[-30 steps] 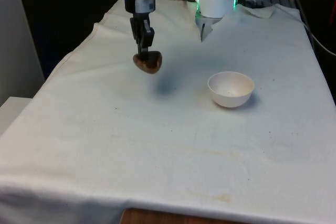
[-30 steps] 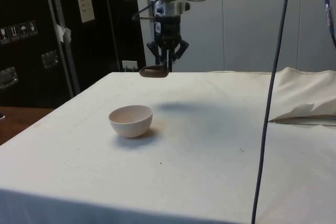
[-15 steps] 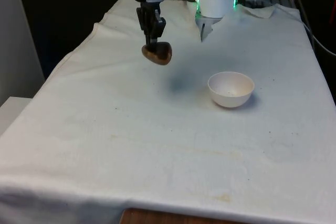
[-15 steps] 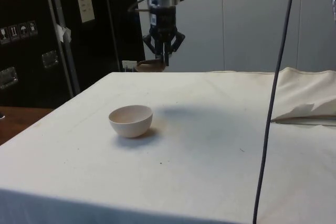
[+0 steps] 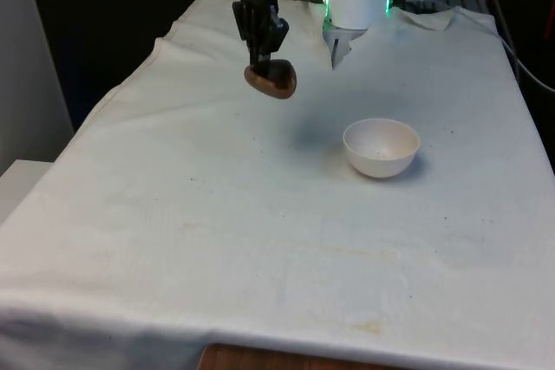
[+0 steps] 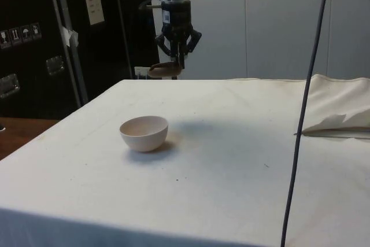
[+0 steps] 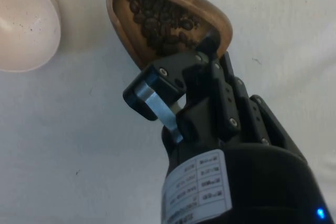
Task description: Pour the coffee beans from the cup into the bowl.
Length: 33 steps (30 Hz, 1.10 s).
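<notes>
High in the upper middle of the front view, the fingers point(image 5: 263, 56) gripped the brown cup point(image 5: 270, 79) of beans point(image 7: 160, 21) by its rim, left of the bowl point(image 5: 381, 147) on the bench point(image 5: 260, 240).

A brown cup point(image 5: 270, 79) of dark beans point(image 7: 160, 20), a cream bowl point(image 5: 381, 147), a white cloth point(image 5: 260, 214).

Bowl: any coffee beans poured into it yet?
No, the bowl looks empty, and the beans sit in the cup that the gripper holds.
</notes>
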Each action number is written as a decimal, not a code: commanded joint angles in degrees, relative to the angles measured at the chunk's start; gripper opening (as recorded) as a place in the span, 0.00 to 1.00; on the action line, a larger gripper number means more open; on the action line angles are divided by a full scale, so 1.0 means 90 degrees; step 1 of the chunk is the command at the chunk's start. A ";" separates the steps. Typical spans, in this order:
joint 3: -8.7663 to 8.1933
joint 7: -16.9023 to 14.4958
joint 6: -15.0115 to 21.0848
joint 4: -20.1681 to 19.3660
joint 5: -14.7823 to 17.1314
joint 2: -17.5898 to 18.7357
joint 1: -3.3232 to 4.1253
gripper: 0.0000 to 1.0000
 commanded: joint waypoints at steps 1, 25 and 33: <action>-0.0006 0.0013 -0.0032 -0.0025 -0.0102 -0.0045 0.0019 0.00; 0.0210 -0.0414 -0.0159 -0.0006 -0.0579 -0.0102 0.0000 0.00; 0.0318 -0.0662 -0.0159 -0.0057 -0.0649 -0.0146 0.0019 0.00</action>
